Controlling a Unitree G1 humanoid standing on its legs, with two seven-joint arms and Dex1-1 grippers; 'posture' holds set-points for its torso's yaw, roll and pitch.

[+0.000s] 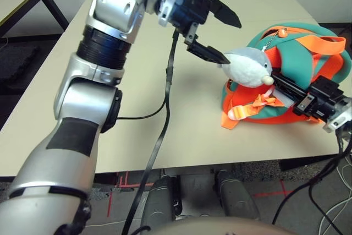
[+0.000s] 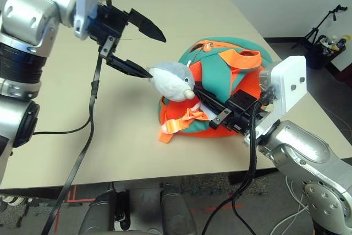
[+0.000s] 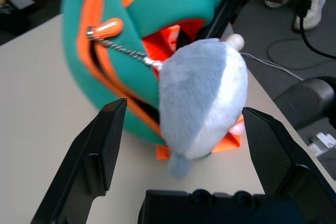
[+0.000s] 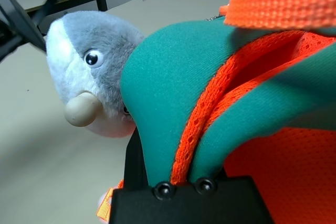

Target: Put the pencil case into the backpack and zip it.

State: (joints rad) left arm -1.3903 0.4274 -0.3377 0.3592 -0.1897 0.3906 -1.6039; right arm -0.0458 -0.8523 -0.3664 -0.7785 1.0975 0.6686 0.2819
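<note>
Backpack (image 2: 220,81): teal and orange, lying on the tan table (image 2: 137,152) toward its right side, orange straps on top.
Plush fish (image 2: 171,82): grey and white, resting against the backpack's left face, hung by a bead chain from the orange zipper pull (image 3: 105,27).
Left gripper (image 1: 217,32): raised above the table just left of the plush fish, jaws spread wide, holding nothing; the lower fingertip comes close to the fish's tail.
Right gripper (image 2: 204,98): held level well above the table at the front of the backpack, jaws narrow and pressed into teal fabric; a fold of fabric seems pinched, though the contact itself is hard to read.
Left wrist view adds: the zipper track (image 3: 92,61) along the orange trim, and the fish hanging between the two open fingers (image 3: 102,145) without touching either.
Right wrist view adds: the fish's eye and beige snout, orange mesh under the teal panel.
Pencil case: cannot be made out; where it lies cannot be told.
Cut off: the backpack's far right edge in the left eye view.
</note>
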